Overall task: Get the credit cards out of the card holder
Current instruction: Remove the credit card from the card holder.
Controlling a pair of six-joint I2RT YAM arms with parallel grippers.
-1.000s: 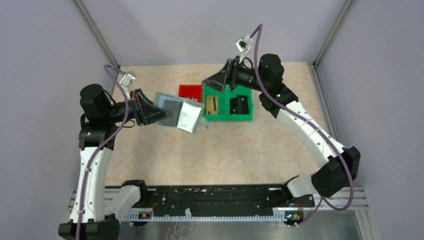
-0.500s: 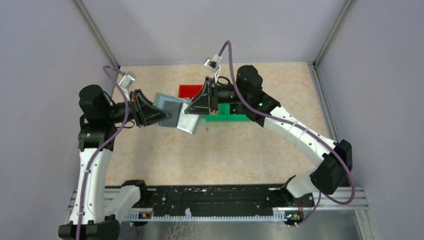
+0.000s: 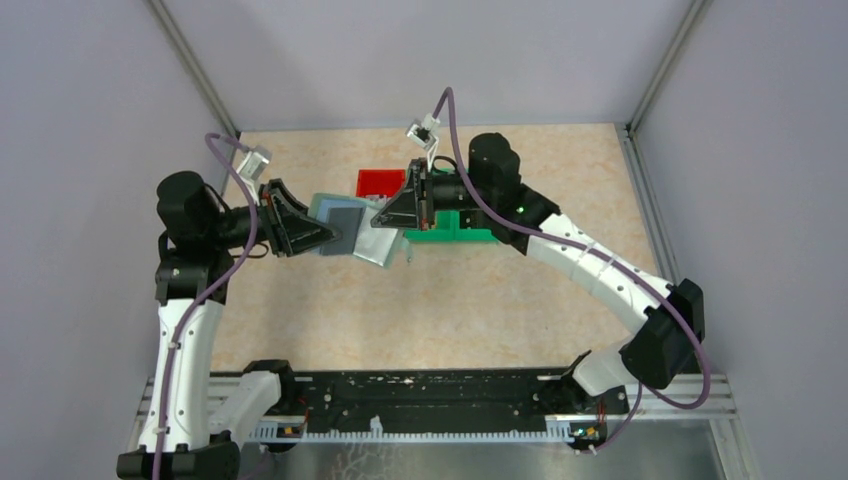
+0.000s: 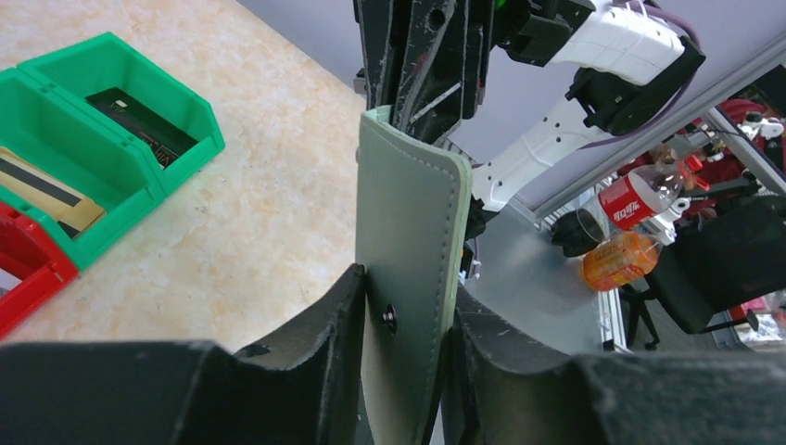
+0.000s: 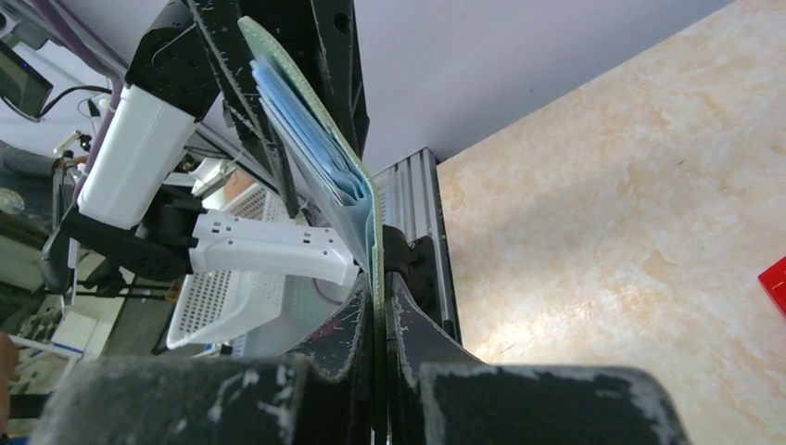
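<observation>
The card holder (image 3: 372,243) hangs unfolded in the air between both grippers, grey-green outside and pale blue-grey inside. A dark grey credit card (image 3: 346,221) shows in its left half. My left gripper (image 3: 322,232) is opening around the holder's left side; in the left wrist view both fingers flank the holder (image 4: 408,232) beside its snap. My right gripper (image 3: 386,216) is shut on the right flap, whose thin edge (image 5: 320,130) runs between its closed fingers. A dark card (image 4: 139,119) and a tan striped card (image 4: 44,188) lie in the green bin.
A red bin (image 3: 380,181) and a green two-compartment bin (image 3: 470,230) stand on the beige table just behind and right of the holder. Grey walls enclose the table at the back and sides.
My right arm swung left from above the green bin to the holder, and its jaws closed on the right flap. The left arm kept holding the holder in place, and its jaws have begun to open.
</observation>
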